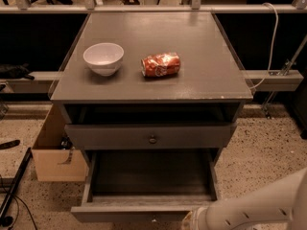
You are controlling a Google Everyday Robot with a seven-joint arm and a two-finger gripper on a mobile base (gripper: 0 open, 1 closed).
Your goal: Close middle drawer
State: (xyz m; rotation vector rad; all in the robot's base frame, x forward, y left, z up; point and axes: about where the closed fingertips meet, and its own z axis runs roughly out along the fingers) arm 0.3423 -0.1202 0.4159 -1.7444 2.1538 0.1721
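No legible text or labels anywhere.

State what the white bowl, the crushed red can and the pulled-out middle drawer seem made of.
Round white bowl: likely glazed ceramic, perhaps plastic; smooth, faint sheen. Crushed red can: thin metal, shiny dents. Dark-grey middle drawer: apparently painted wood; matte, flat board panels, paler front rim. The gripper sits at that drawer's front, bottom right of view.

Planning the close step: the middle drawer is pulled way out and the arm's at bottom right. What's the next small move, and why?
Probably shift the gripper along to the centre of the middle drawer front before any push. The drawer is pulled far out, and the gripper sits by the front's right part at the picture's bottom edge; pushing off-centre might skew it.
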